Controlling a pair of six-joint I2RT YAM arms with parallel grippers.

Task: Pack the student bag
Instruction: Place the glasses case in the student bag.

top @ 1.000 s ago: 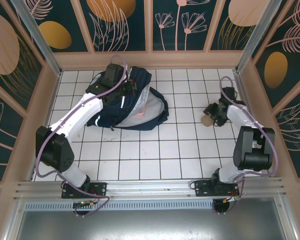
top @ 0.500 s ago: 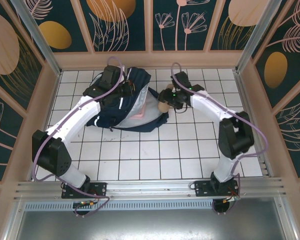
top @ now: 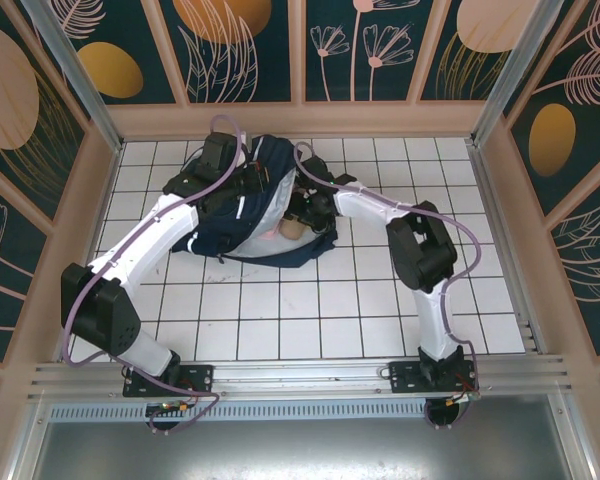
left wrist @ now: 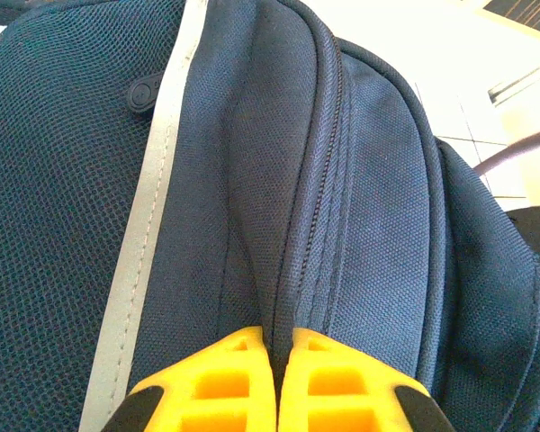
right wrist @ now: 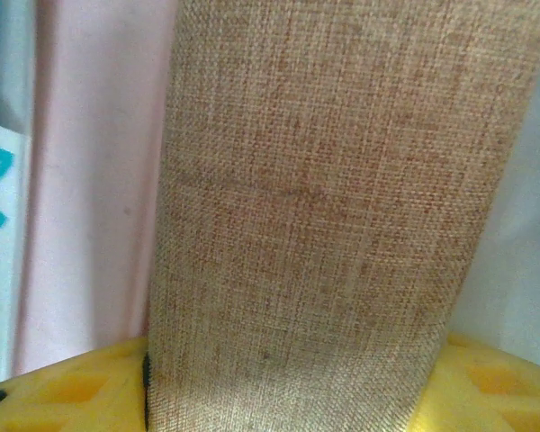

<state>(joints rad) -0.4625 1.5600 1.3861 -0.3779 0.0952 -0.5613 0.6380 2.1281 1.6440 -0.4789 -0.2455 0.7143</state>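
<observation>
The student bag [top: 230, 232], dark navy with a white reflective stripe [left wrist: 157, 180], lies at the far left of the tiled table with its mouth gaping to the right. My left gripper [left wrist: 282, 335] is shut on a fold of bag fabric [left wrist: 378, 180] beside the zip and holds the upper flap. My right gripper [right wrist: 292, 387] is shut on a tan burlap pouch [right wrist: 333, 198], a rounded woven roll. In the top view the right gripper [top: 300, 212] and the pouch [top: 291, 229] are at the bag's mouth, over its pale lining.
Inside the bag, a pink surface [right wrist: 90, 180] and the edge of a white and teal book [right wrist: 0, 225] lie next to the pouch. Wooden walls [top: 300, 120] border the white tiled table [top: 380, 300]. My right arm [top: 380, 210] stretches across the far middle.
My right arm has swung from the table's right side over to the bag, carrying the burlap pouch into the mouth. My left gripper has kept its hold on the flap.
</observation>
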